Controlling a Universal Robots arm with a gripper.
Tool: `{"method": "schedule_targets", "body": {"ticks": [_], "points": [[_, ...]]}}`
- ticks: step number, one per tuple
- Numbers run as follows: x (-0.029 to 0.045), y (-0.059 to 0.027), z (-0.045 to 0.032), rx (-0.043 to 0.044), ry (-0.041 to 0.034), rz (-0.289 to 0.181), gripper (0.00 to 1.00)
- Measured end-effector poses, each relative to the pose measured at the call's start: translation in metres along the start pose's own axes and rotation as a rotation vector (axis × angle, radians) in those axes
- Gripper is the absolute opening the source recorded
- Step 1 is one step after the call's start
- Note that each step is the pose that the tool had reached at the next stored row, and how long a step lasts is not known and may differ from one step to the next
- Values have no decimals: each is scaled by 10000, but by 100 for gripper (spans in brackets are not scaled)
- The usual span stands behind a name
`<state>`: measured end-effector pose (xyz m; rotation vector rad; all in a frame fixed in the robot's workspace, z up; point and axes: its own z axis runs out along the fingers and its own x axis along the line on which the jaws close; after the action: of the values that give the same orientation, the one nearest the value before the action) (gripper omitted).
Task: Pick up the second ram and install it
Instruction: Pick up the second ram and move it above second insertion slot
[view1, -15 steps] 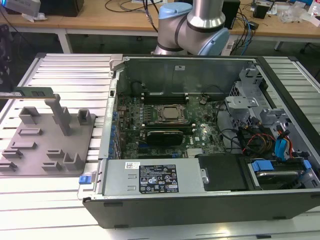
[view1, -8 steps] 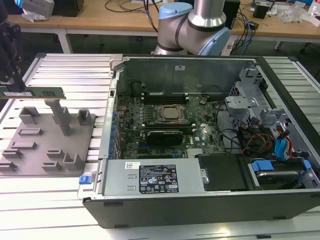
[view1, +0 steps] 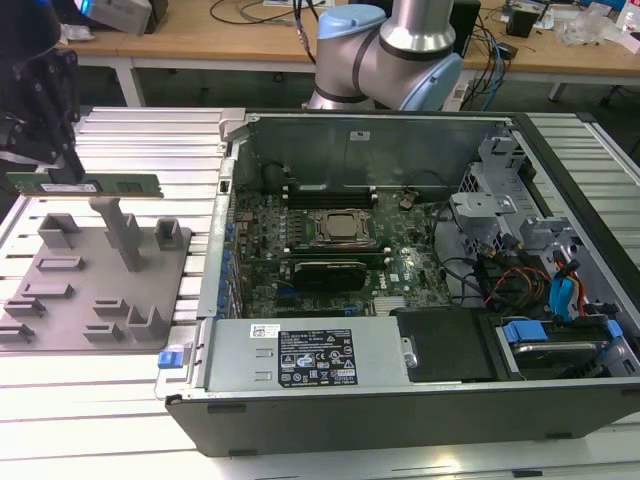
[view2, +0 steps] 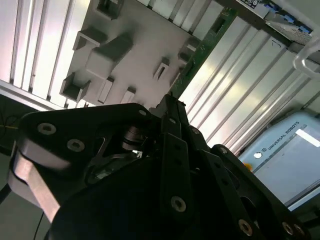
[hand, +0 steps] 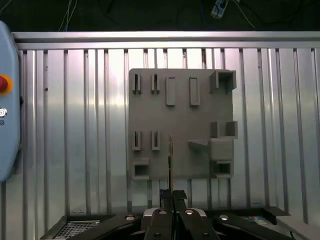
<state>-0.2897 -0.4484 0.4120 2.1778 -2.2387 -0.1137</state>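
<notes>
Partly hidden second ram (view1: 112, 186) (behind pincer (view1: 66, 172))

Exterior view: tray (view1: 100, 282) lower left on bench (view1: 100, 420), open PC case (view1: 350, 420) centre-right beside it, second ram (view1: 110, 186) above tray, upper left.

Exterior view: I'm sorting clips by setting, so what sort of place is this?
Probably a robotics lab set up for computer assembly: a robot arm whose claw holds a memory stick, an open computer case on a ribbed metal table, and cable-strewn wooden desks behind.
</notes>
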Motion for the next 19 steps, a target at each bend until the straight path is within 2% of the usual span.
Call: {"method": "schedule_targets", "body": {"ticks": [1, 3, 5, 8, 10, 12, 19], "points": [[-2, -84, -6, -1, 0, -1, 9], [-5, -191, -12, 0, 0, -1, 9], [-7, -250, -16, -1, 0, -1, 9], [-13, -447, -28, 0, -1, 6, 9], [-14, -507, -32, -1, 0, 9, 9], [-17, -614, -39, 0, -1, 17, 9], [-25, -873, -55, 0, -2, 40, 9]]}}
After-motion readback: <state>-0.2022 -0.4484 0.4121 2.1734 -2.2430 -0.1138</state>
